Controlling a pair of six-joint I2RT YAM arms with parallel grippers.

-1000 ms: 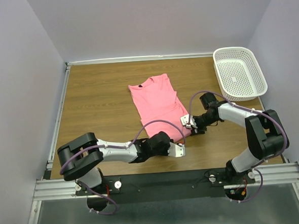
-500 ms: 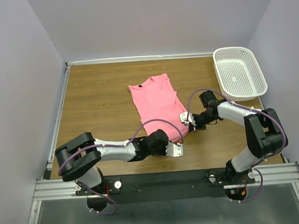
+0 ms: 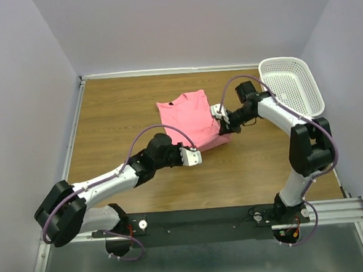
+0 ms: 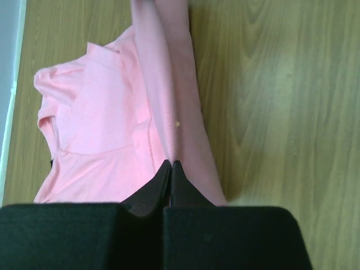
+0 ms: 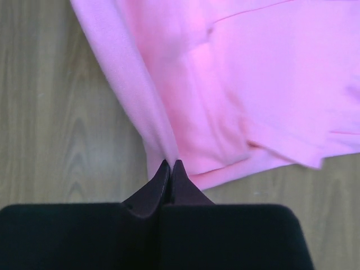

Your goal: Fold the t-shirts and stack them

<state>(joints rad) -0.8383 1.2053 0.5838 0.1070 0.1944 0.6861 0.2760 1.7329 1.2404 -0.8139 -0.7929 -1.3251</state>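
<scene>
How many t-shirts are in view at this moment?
1. The pink t-shirt lies mid-table, slightly towards the far side. The left gripper pinches its near edge and the right gripper its right side, jaws shut. A second one hidden underneath cannot be ruled out.

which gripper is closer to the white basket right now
Right. The right gripper is shut on the t-shirt at its edge facing the basket, a short way from it. The left gripper is shut on the shirt's near edge, farther away, toward the arm bases.
</scene>
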